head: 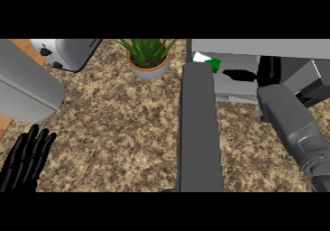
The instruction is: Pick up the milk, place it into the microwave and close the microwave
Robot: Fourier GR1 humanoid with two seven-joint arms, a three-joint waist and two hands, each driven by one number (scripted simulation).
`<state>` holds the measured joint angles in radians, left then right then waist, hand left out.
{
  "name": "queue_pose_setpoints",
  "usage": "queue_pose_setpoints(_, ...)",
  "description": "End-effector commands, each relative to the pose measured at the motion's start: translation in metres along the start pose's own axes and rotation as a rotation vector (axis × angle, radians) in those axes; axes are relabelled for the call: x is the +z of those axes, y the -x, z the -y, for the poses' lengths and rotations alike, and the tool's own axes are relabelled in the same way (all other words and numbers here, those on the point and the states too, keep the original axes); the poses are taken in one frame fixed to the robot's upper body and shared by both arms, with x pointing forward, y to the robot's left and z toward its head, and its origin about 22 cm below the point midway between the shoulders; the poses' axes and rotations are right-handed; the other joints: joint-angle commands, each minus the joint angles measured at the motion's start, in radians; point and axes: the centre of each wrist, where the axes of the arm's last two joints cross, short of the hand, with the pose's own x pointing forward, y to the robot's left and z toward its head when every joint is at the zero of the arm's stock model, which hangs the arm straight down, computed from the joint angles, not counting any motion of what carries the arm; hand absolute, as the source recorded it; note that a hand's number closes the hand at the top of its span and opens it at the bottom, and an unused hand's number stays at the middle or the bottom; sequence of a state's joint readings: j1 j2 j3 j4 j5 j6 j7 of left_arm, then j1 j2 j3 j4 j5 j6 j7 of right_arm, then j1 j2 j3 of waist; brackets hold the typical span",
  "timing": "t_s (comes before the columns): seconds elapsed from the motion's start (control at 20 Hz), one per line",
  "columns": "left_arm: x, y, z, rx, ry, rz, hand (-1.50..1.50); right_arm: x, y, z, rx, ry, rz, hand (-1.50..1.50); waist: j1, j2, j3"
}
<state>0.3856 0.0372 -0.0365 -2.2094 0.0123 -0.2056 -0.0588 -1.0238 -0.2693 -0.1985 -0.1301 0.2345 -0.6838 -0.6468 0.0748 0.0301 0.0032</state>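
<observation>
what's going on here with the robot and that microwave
The robot's right hand is reaching into the open microwave, close to the green and white milk carton that sits just inside. The microwave door stands wide open, jutting out over the counter, so it has not been closed yet. The left hand rests open at the lower left edge. A potted plant and a toaster stand at the back.

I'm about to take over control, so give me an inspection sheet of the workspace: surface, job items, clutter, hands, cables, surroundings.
Surface: speckled counter.
Job's things: microwave, its door swung open; milk just inside the opening, partly hidden.
Clutter: potted plant; toaster.
Hands: left hand open, resting at lower left; right hand reaching into the microwave beside the milk, fingers unclear.
Cables: nothing seen.
Surroundings: grey block at left.
</observation>
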Motion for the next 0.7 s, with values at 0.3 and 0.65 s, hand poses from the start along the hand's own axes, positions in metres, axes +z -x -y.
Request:
queue_pose_setpoints(0.3, 0.003, 0.001, 0.012, 0.003, -0.017, -0.001, -1.5, -0.002, 0.018, 0.021, -0.153, -0.054, 0.023, -1.5, -0.019, -0.009, 0.0)
queue_pose_setpoints(0.65, 0.008, 0.005, 0.002, 0.003, -0.01, -0.019, -1.5, 0.012, 0.029, 0.018, -0.308, -0.1, -0.015, -1.5, -0.042, -0.02, -0.002)
